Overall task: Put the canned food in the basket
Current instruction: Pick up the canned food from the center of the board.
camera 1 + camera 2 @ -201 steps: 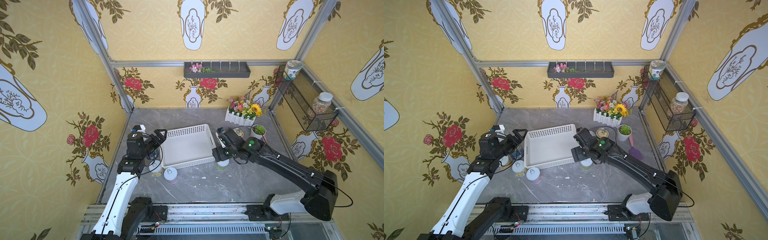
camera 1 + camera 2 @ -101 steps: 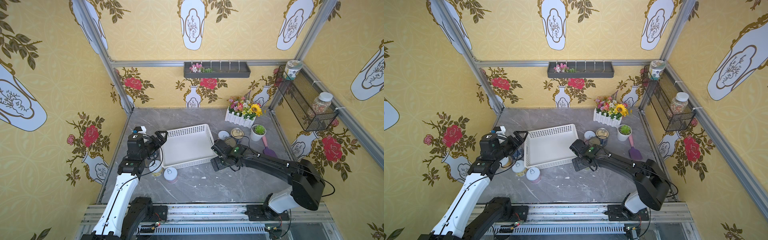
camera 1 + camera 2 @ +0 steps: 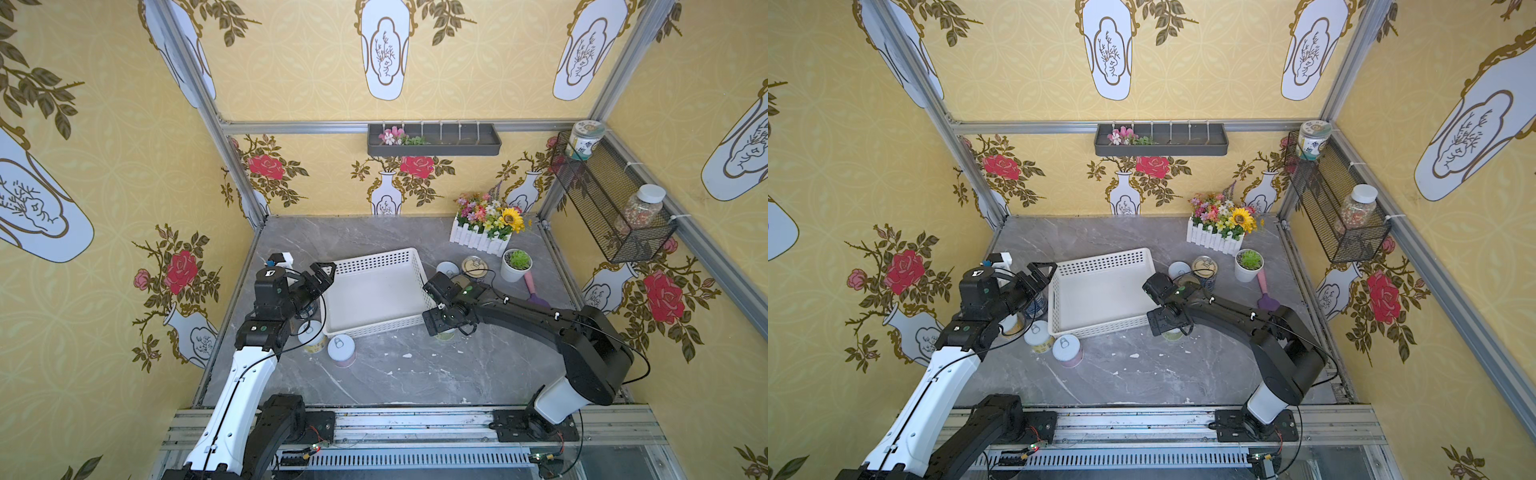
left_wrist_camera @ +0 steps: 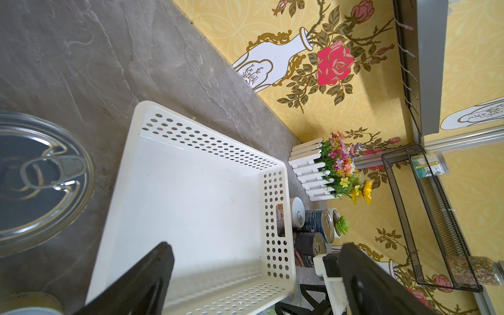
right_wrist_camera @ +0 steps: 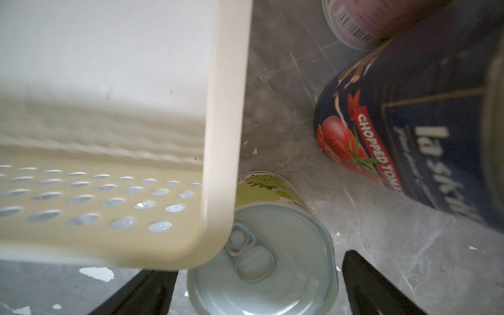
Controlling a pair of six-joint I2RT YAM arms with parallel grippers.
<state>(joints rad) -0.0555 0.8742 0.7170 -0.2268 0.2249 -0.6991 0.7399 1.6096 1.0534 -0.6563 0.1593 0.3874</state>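
Straddling the green-labelled can point(image 5: 294, 245) with my right gripper point(image 5: 257, 263), I hold the jaws wide, one finger on either side, and neither visibly presses it. The can stands upright on the bench, just beside the basket's point(image 5: 221, 136) front right corner. A dark blue tomato can point(image 5: 409, 141) stands near it. My left gripper point(image 4: 256, 246) hangs wide and empty by the basket's back left corner.

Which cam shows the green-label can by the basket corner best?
Right wrist: the green-label can stands upright, pull-tab lid clear, inside the open right gripper, the basket corner overlapping it. In both top views only a sliver of the can shows under that gripper. Left wrist: cannot make it out.
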